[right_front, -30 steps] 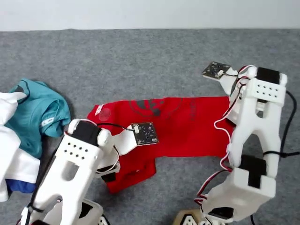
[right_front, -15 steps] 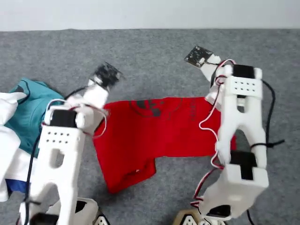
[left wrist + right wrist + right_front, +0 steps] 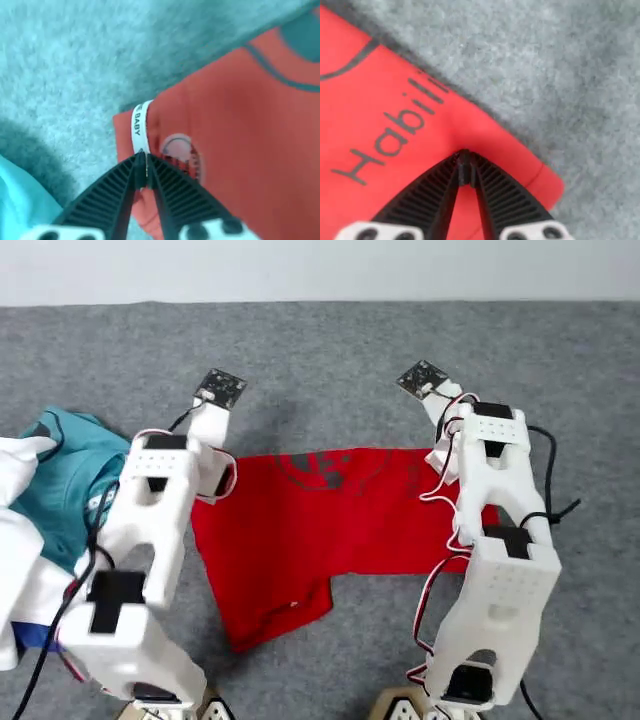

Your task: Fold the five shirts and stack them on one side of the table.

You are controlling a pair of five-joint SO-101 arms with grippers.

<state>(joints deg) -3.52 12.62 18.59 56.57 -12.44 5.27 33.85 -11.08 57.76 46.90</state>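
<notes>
Red shirt [image 3: 330, 530] lies mid-table, spread mostly flat on the grey table [image 3: 330, 360], long side running 9 to 3 o'clock. A flap of it hangs down toward 7 o'clock. Dark round print [image 3: 315, 468] sits near its 12 o'clock edge.

Left pincer [image 3: 142, 167]: clenched, ribbed jaws pressed together on the red shirt's hem right at the white label [image 3: 139, 125]. This is the shirt's 10 o'clock corner in the high view.

Right pincer [image 3: 464, 170]: clenched as well, tips nipping red cloth just inside the hem. Dark lettering [image 3: 395, 135] is beside it and a shirt corner is close by. This is the 2 o'clock corner in the high view.

Both arms reach from the 6 o'clock edge, one at each end of the shirt.

Teal shirt [image 3: 75, 485]: crumpled at 9 o'clock, just beside the red one, not touching as far as can be seen. White shirt [image 3: 20, 540] is heaped over its outer side at the table's 8 o'clock edge, with a bit of blue cloth [image 3: 35, 638] under it.
</notes>
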